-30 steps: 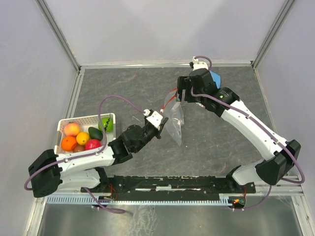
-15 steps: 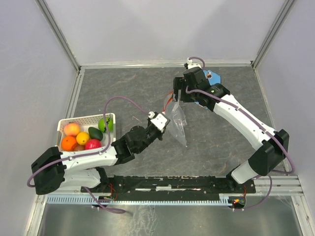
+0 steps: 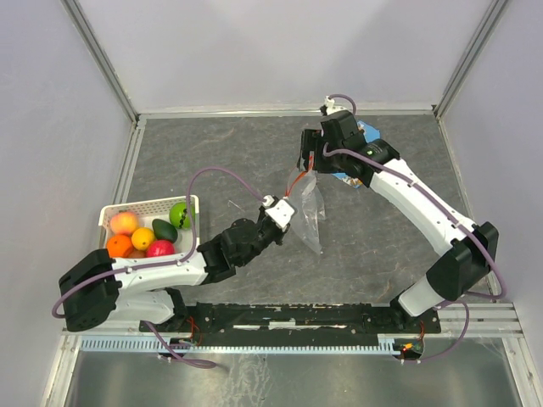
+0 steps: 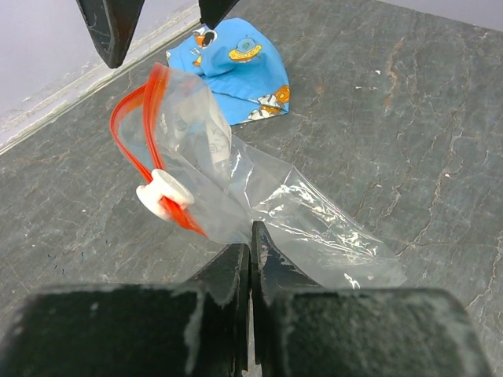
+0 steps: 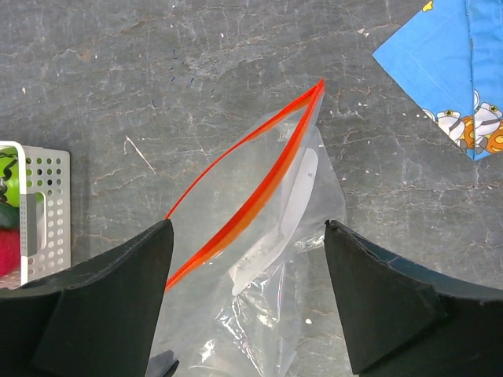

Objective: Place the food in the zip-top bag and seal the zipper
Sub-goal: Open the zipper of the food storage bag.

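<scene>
Left gripper (image 4: 251,239): jaws together, clamped on a fold of the clear see-through zip-top bag (image 4: 314,220), at its top corner by the zipper's slider end. Right gripper (image 5: 249,236): fingers wide apart, holding nothing, hanging just above the bag's mouth. Thin red-orange zipper strip (image 5: 236,206) gapes in a narrow lens; in your right wrist view its long axis runs 7 to 1 o'clock, between the two spread fingers. Small round toy fruits (image 3: 142,237) all sit in the white plastic lattice basket (image 3: 144,203), at 9 o'clock from the bag in the top view, well apart. None in the bag yet. You will likely find the left arm nearer the basket, but it is the one pinning the bag; the free right would have to reach across. Left wrist view shows a white slider tab (image 4: 163,192) on the strip, which the right wrist view does not make plain; that view gives you the open mouth from above. Blue printed cloth (image 3: 366,133) lies at 1 o'clock of the bag
</scene>
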Available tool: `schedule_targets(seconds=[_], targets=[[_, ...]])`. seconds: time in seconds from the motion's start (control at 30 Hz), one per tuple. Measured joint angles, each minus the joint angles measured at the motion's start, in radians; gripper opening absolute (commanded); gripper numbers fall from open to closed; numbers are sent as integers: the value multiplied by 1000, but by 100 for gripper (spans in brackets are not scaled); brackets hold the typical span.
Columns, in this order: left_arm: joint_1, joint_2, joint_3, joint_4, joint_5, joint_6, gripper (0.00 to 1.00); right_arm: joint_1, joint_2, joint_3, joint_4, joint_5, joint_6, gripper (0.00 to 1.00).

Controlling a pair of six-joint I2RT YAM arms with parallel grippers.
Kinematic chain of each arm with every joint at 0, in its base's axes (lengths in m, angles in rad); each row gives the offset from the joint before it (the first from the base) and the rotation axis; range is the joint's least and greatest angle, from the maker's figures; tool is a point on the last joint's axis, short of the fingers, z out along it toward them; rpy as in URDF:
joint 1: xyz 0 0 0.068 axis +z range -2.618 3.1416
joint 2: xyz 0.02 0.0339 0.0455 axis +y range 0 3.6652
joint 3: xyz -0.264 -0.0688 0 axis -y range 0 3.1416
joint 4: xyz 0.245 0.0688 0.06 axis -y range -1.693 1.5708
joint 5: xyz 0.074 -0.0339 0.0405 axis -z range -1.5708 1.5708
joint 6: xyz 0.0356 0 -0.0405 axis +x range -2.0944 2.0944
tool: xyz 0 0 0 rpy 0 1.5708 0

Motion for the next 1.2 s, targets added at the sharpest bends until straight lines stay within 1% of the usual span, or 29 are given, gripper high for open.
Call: schedule_targets(seconds=[0.17, 0.33, 0.4, 0.5, 0.63, 0.67, 0.77, 0.87, 0.9, 0.97, 1.03, 1.13, 1.2], targets=[[-4, 7, 0, 0, -3, 0, 3, -3, 13, -2, 0, -8, 0, 80], [-16, 13, 0, 1, -4, 3, 3, -3, 62, -17, -7, -40, 0, 77], [-22, 20, 0, 1, -5, 10, 3, -3, 84, -17, -12, -52, -3, 74], [-31, 31, 0, 1, -13, 19, 3, -3, 114, -17, -27, -73, -11, 65], [-36, 33, 0, 1, -30, 26, 3, -3, 127, -17, -45, -87, -26, 47], [-37, 33, 0, 1, -31, 29, 4, -3, 127, -17, -48, -89, -31, 42], [-42, 33, 0, 1, -33, 32, 14, -3, 127, -17, -53, -90, -44, 26], [-47, 33, 0, 0, -34, 32, 30, -3, 124, -17, -61, -87, -56, 13], [-50, 33, 0, -2, -35, 32, 35, -3, 122, -16, -63, -85, -61, 11], [-53, 27, 0, -11, -28, 31, 47, -3, 113, -17, -67, -81, -77, 10], [-56, 9, 0, -38, -19, 21, 56, -3, 95, -17, -67, -76, -90, 10], [-56, -45, 10, -122, 15, -24, 69, -3, 40, -34, -48, -64, -118, 11], [-56, -92, 23, -185, 30, -67, 76, -3, -16, -64, -25, -58, -143, 10]])
